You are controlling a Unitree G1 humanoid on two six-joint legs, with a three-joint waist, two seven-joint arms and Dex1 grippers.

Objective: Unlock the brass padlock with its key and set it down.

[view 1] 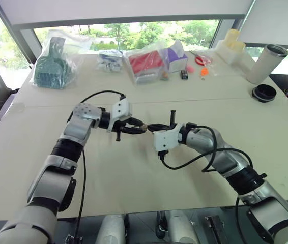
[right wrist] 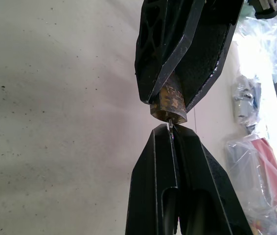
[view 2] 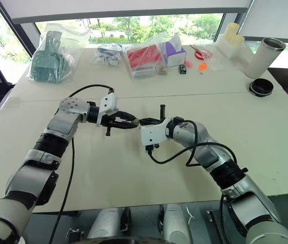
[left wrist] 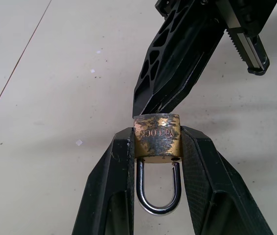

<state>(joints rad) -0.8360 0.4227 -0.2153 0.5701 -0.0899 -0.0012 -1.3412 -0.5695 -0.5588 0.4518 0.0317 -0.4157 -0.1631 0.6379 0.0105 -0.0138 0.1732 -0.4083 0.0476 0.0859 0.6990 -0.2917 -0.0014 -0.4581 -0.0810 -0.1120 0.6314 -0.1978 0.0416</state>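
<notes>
**Brass padlock held mid-air, key at the keyway**

Brass padlock [left wrist: 157,138] sits above the middle of the table [view 1: 134,188], well clear of the surface. Left gripper [left wrist: 157,161] is partly closed, pads pressing the two side faces of the body. Shackle [left wrist: 158,191] has popped open, loop pointing back toward the left wrist.

Right gripper [right wrist: 172,134] comes in from the right, fingers pressed fully together on the key [right wrist: 169,125]. A thin silver sliver shows between its tips, meeting the bottom face of the lock. How deep the key sits: cannot tell.

Handling, judged: lock is tiny, rigid, light. Worn brass faces are smooth, so it could twist or slip under turning load. Best hold is flat on the body sides, as now, leaving shackle and keyway free. Key is thin and could slip in the pinch or bend if off-axis.

Containers on the far side:
- clear bag [view 1: 57,61], far left, with a green item
- clear bag [view 1: 146,63], centre, with a red item
- white cylinder [view 1: 266,63], far right, with a black lid [view 1: 264,93] lying near it; contents not visible
</notes>
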